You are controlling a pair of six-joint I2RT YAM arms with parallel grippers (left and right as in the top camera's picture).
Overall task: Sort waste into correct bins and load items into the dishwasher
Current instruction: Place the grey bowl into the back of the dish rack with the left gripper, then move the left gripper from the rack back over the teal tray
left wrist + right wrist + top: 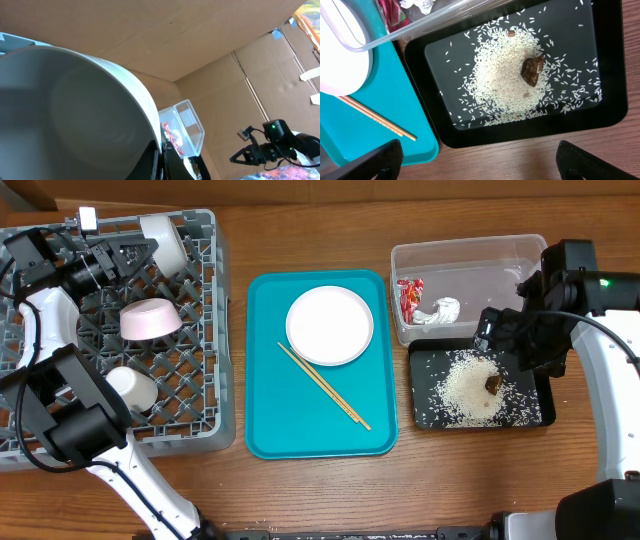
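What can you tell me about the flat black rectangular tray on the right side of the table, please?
The flat black rectangular tray looks like glossy plastic, shallow, with rounded corners and a raised rim. It lies flat on the wooden table, close to the clear rectangular plastic tub and beside the teal serving tray. Its middle holds a heap of loose white rice grains, scattered outward, with a small brown food bit on the heap.
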